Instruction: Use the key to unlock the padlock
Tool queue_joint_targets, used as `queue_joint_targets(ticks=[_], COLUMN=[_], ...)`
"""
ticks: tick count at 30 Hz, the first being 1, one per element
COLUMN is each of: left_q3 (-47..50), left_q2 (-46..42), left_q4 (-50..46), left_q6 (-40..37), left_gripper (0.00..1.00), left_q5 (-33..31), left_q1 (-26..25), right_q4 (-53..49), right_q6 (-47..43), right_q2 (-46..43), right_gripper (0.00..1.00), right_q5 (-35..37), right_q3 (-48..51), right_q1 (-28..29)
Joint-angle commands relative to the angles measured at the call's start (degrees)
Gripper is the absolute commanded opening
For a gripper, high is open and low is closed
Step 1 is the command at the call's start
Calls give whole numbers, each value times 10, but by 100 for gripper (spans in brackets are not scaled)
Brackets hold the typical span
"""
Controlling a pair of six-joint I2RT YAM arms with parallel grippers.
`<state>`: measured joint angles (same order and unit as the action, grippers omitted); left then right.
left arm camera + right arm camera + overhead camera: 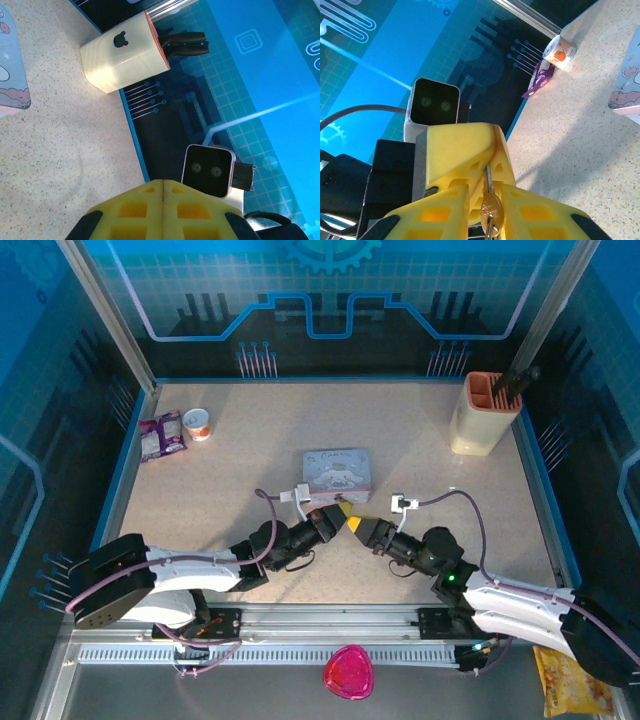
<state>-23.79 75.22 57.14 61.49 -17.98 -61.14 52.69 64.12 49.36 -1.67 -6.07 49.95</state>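
- Closest to my right wrist camera is the key [491, 212]. It is a brass-coloured piece with a small ring at its lower end.
- My right gripper [485, 189] is part open around the key, with one yellow finger on each side of it.
- A thin silvery bar [488, 176] runs from the key straight into my left gripper [487, 150].
- The left gripper's yellow fingers are pressed together. The left wrist view shows their seam closed.
- The silvery bar enters that seam. It is the key's shaft.
- I cannot make out the padlock's body in any view, so I cannot place it.
- In the top view the two grippers meet tip to tip over the near middle of the table [250, 480], the left one coming in from the left and the right one from the right.
- Just beyond the meeting point lies a pale blue-grey tin [337, 473], flat on the table, near the fingertips but apart from them.
- At the far right corner stands a cream holder [485, 420], upright, with dark handles [515, 382] sticking out of it.
- At the far left lie a purple snack packet [161, 435] and, just beside it, a small white cup [197, 424].
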Motion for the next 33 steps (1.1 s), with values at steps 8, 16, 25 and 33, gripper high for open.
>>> queue_joint_targets(ticks=[8,16,25,33], left_q3=[13,7,9,-54], left_q2=[-19,-16,-16,-114], left_q4=[19,18,2,-364], left_q6=[-26,-27,-28,-97], left_gripper=[0,0,8,55], left_q5=[-35,-28,-31,-92], left_q1=[-3,-3,-3,3], right_q4=[4,31,-43,-366], right_q6=[4,5,-2,-35], right_q2=[-28,-3,-38,-171], right_gripper=[23,15,0,0], right_q5=[20,11,41,48], right_q3=[-5,-14,-16,-62], right_q1=[15,17,17,-30])
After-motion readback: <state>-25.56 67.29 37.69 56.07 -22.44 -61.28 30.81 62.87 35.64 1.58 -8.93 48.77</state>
